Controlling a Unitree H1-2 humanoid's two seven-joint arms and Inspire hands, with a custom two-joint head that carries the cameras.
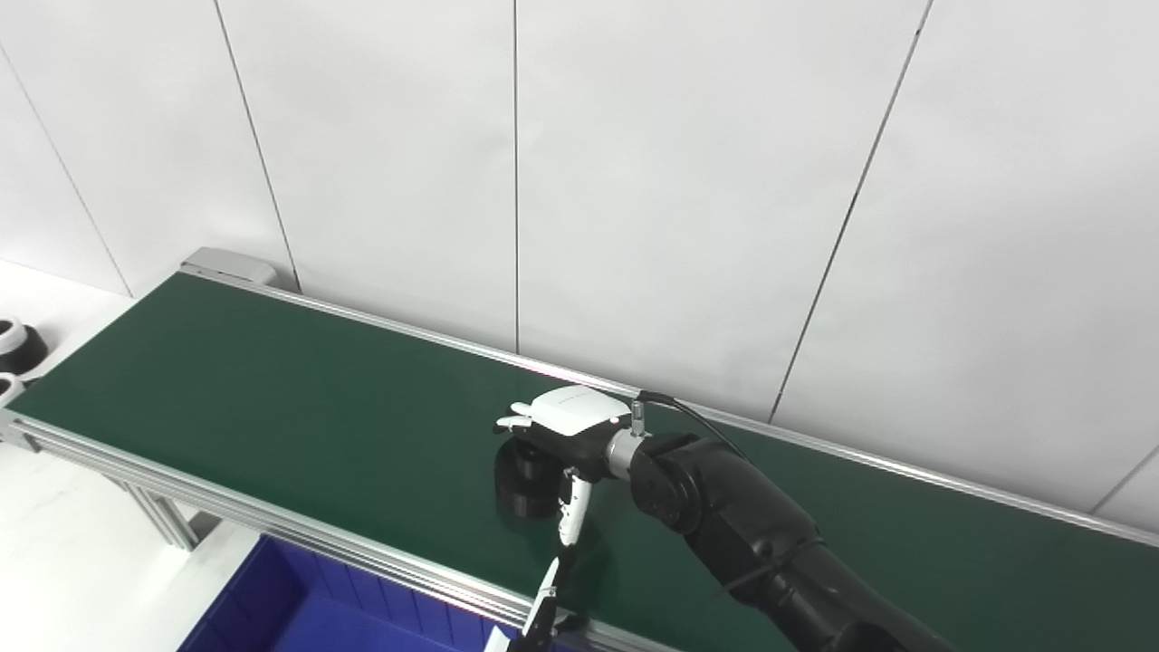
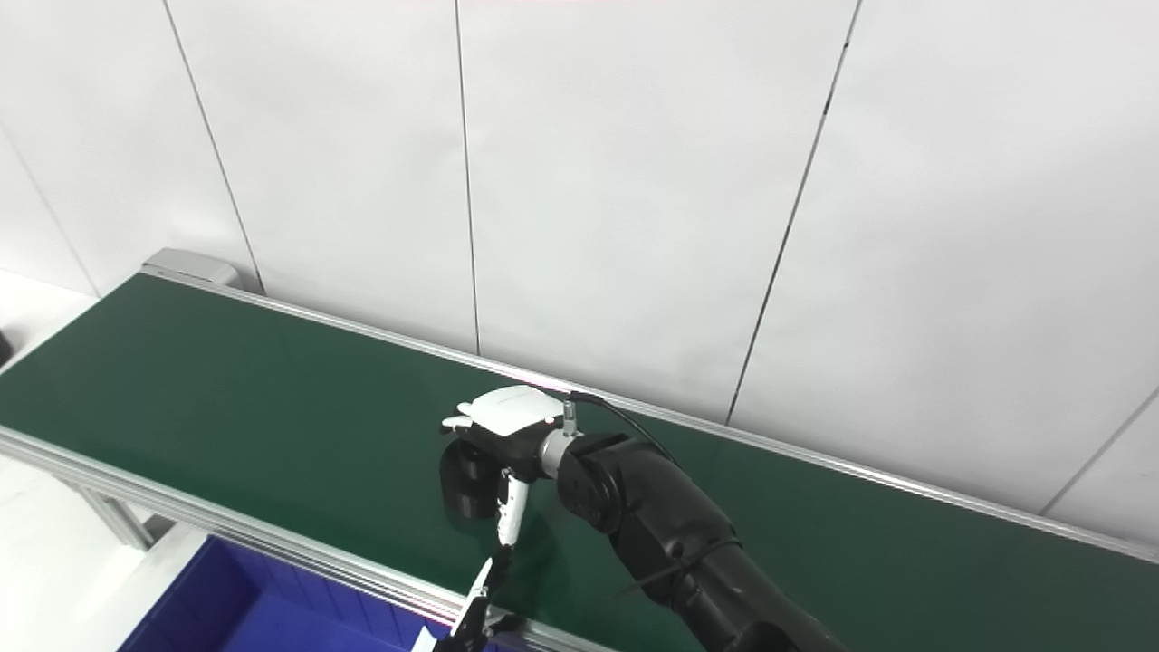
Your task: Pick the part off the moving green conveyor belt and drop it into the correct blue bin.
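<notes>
Left eye view shows my right hand (image 1: 566, 426) over the middle of the green belt (image 1: 272, 398), its fingers (image 1: 572, 507) over a black round part (image 1: 525, 480) that sits on the belt; I cannot tell whether they truly grip it or not. A blue bin (image 1: 299, 598) lies below the belt's near rail, to the left. At the bottom edge a white-tipped bit of my left hand (image 1: 543, 616) pokes up; its state is unclear.
</notes>
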